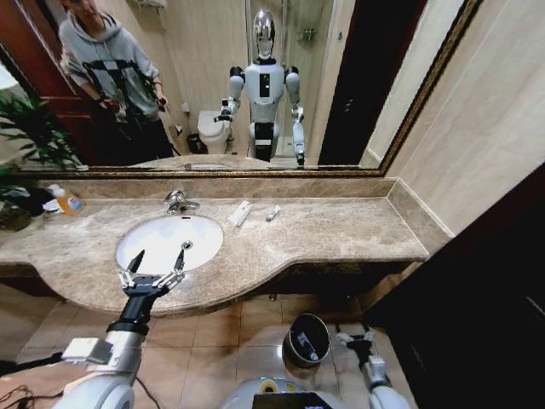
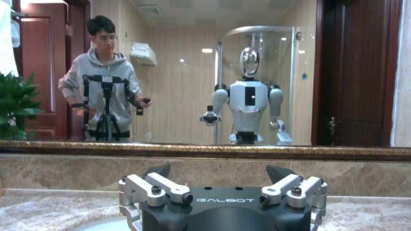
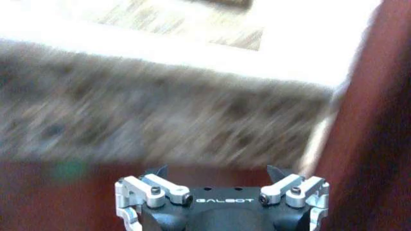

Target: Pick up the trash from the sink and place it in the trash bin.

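White basin (image 1: 162, 243) lies bare under your left hand (image 1: 159, 258), fingers spread wide at its near rim; your right hand (image 1: 358, 339), equally wide, hangs beside the trash bin (image 1: 306, 340).

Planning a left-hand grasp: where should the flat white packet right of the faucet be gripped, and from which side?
Probably best to pinch the flat white packet across its narrow width at mid-length, coming from above: it lies flat on the counter, long and thin.
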Controlling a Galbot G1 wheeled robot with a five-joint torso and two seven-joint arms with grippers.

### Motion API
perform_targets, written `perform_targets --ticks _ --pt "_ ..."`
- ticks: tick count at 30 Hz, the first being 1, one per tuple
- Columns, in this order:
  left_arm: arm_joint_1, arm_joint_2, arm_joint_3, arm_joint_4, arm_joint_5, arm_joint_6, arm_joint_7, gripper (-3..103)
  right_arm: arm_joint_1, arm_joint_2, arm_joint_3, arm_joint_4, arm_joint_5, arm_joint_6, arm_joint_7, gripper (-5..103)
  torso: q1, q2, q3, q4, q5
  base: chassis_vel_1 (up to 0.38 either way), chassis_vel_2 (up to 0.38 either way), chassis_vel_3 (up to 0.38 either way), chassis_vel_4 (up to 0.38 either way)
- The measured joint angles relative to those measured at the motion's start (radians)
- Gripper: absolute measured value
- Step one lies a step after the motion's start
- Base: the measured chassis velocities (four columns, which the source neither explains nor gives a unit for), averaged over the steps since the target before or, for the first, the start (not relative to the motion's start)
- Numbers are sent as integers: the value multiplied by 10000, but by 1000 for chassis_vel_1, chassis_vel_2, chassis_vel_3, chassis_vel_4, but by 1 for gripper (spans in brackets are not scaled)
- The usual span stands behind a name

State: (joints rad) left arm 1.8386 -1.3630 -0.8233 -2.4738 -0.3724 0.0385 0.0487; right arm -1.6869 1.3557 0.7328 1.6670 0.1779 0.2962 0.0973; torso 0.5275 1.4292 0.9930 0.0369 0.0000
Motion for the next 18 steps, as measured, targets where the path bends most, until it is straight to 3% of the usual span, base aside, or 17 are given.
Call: perform_targets --ticks 3,7,12,15,18 --pt "0 0 0 0 0 0 0 100 -651 248 990 1688 265 -588 473 100 0 0 0 0 3 0 0 0 0" --pt "0 0 0 0 0 0 0 100 -1110 578 1532 3146 379 -807 818 100 0 0 0 -3 0 0 0 0 0" --pt "0 0 0 0 0 0 0 100 -1101 686 1408 4530 589 -702 787 100 0 0 0 -3 0 0 0 0 0" --pt "0 0 0 0 0 0 1 100 -675 428 934 5376 815 -1018 223 100 0 0 0 -1 0 0 0 0 0" --pt "0 0 0 0 0 0 4 100 936 -565 -194 5724 1336 -2474 -695 100 0 0 1 0 0 0 0 0 0"
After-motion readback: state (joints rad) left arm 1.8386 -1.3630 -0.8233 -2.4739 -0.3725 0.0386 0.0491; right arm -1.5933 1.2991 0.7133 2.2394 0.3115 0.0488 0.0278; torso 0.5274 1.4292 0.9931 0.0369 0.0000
